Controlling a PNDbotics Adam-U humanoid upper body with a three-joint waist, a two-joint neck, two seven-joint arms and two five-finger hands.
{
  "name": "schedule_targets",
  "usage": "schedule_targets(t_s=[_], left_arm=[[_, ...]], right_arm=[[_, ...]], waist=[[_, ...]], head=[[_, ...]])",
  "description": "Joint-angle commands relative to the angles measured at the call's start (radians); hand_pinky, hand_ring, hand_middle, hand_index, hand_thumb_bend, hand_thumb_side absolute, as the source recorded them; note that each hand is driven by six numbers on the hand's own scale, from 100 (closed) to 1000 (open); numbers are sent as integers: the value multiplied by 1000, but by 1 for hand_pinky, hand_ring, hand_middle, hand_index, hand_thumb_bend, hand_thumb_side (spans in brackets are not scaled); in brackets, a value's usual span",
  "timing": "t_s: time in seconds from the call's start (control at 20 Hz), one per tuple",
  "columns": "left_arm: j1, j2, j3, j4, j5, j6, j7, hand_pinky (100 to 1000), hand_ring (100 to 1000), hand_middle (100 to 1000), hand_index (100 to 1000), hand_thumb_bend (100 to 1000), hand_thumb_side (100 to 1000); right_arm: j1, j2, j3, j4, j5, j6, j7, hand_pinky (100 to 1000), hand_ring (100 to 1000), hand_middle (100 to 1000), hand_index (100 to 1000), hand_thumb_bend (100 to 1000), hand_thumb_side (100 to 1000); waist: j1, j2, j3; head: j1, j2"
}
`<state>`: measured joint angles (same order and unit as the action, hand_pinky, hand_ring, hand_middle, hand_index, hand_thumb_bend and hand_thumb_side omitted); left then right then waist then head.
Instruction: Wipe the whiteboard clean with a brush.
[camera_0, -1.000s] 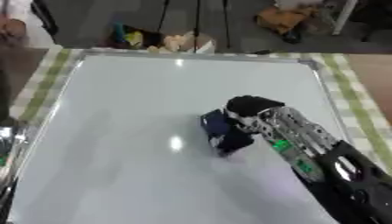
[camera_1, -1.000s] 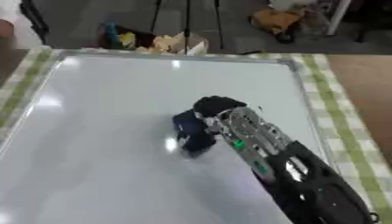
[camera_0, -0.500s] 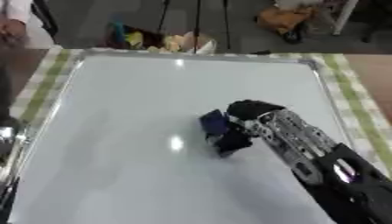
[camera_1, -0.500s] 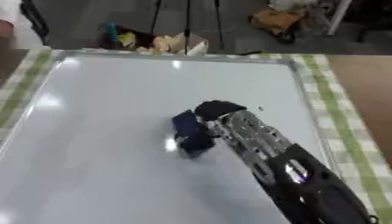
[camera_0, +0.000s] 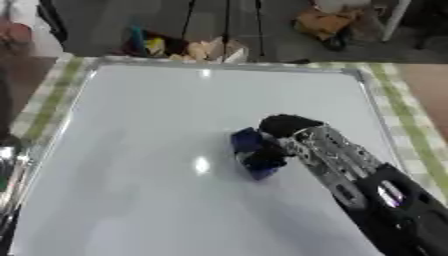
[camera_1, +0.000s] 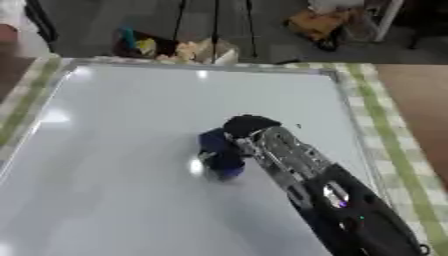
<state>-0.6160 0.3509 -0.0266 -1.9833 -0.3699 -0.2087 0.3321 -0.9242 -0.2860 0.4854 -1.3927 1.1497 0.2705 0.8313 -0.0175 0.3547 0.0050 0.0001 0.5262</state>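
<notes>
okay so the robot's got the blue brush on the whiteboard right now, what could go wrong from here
1. The right hand holds the blue brush from one side, so the brush could perhaps twist or slip out mid-stroke.
2. A small dark mark sits just right of the hand; strokes heading left may miss it.
3. The whiteboard lies loose on a checked cloth and might slide.

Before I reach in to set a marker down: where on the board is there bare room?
The whiteboard is bare on its whole left half, along the far edge, and at the near left corner. It is crowded just right of centre, where the right hand holds the blue brush, its arm crossing the near right corner.
</notes>
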Motion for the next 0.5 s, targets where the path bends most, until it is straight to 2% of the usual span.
schedule_targets(t_s=[0.05, 0.3, 0.5], left_arm=[[-12, 6, -1, -17, 0, 0, -3, 838, 913, 880, 924, 267, 1000], [-14, 4, -1, -17, 1, -2, -4, 837, 913, 880, 924, 266, 1000], [-14, 3, -2, -17, 2, -2, -4, 837, 913, 880, 924, 266, 1000]], right_arm=[[-16, -16, -8, -8, 14, 2, 0, 468, 663, 585, 162, 100, 1000], [-11, -13, -2, -3, 21, -7, 14, 467, 675, 595, 164, 100, 956], [-11, -10, -1, 8, 27, -18, 25, 469, 694, 612, 167, 181, 954]], waist=[[4, -18, -2], [5, -18, 0], [4, -17, 1]], head=[[-1, -8], [-3, -8], [-4, -7]])
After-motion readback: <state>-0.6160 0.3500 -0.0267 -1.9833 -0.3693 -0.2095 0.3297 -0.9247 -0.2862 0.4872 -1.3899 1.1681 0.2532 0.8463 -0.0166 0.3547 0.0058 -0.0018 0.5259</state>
